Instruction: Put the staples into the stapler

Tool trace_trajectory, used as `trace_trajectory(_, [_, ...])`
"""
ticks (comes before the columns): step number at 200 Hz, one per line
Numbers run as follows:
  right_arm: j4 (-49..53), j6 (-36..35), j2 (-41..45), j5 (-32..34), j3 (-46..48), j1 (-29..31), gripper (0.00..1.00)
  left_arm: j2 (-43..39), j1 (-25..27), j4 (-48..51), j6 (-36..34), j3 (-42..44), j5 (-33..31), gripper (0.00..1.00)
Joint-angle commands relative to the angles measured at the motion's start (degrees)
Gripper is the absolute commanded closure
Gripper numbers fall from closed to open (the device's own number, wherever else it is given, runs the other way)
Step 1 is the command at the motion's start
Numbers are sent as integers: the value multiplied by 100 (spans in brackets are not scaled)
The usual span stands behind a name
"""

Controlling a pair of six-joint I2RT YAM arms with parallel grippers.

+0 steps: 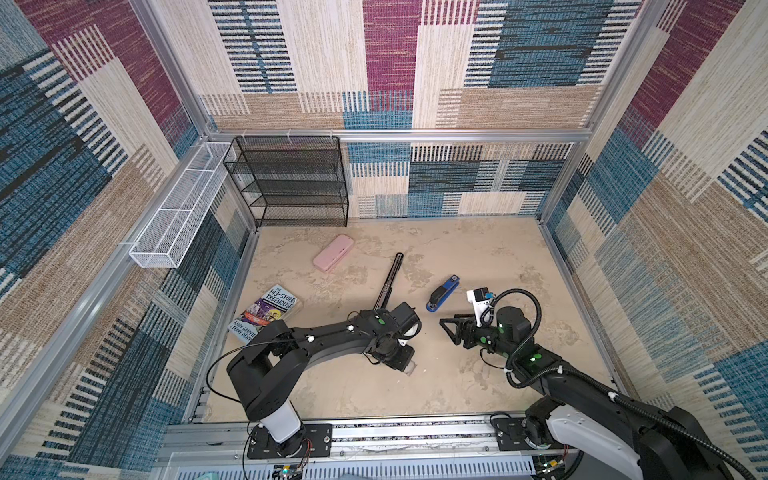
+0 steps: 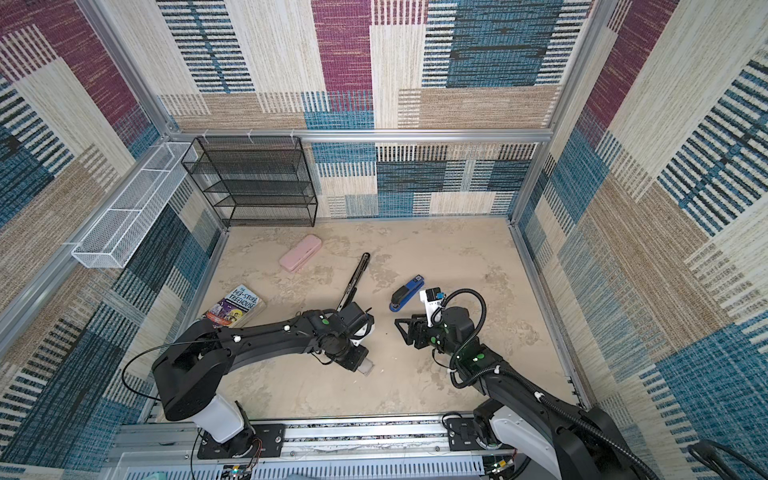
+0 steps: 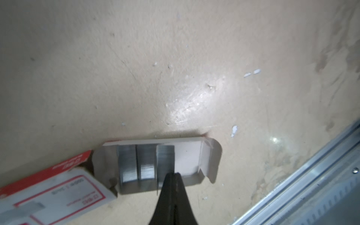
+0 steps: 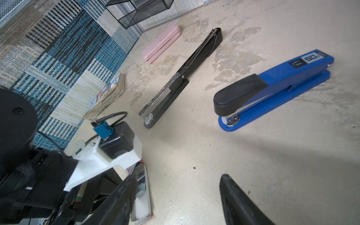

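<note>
The staples (image 3: pixel 146 161) lie as grey strips side by side in an open cardboard tray (image 3: pixel 191 155). Its white sleeve with a red edge (image 3: pixel 58 187) lies beside it. My left gripper (image 3: pixel 172 174) points down into the tray, shut on the near end of the rightmost strip, which stands higher than the others. In both top views the left wrist hides this grip. A black stapler (image 1: pixel 388 282) lies opened out flat on the table. My right gripper (image 4: pixel 178 177) hangs open and empty above the table, next to the box (image 4: pixel 143 194).
A closed blue stapler (image 1: pixel 442 295) sits just beyond the right gripper (image 1: pixel 446 328). A pink case (image 1: pixel 333 252) and a book (image 1: pixel 270 309) lie to the left. A black mesh rack (image 1: pixel 291 183) and a white mesh basket (image 1: pixel 183 208) stand at the back left. A metal rail (image 3: pixel 311 185) borders the front.
</note>
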State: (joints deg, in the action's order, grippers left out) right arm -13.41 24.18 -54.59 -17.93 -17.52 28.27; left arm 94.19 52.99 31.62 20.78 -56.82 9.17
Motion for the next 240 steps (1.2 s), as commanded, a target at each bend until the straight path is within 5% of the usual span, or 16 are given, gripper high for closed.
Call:
trace_trajectory(1, [4, 140, 51, -15, -199, 3, 28, -240, -8, 238, -43, -129, -55, 100])
trace_trajectory(29, [-14, 324, -25, -304, -532, -68, 28, -694, -146, 165, -78, -258, 156, 100])
trace_trajectory(61, [-643, 819, -232, -1374, -793, -513, 28, -1256, -650, -464, 89, -308, 1031, 100])
trace_trajectory(127, [-2740, 2217, -969, -3187, -1054, -1043, 25, -2106, -1526, -3022, 1608, 279, 2624, 100])
trace_trajectory(201, [-4659, 3490, -1430, -3502, -949, -1043, 29, -1870, -1555, -5793, 3380, 747, 3170, 100])
trace_trajectory(240, [-5200, 3878, -1653, -3519, -912, -1034, 33, -1713, -1538, -6292, 3617, 777, 3398, 100])
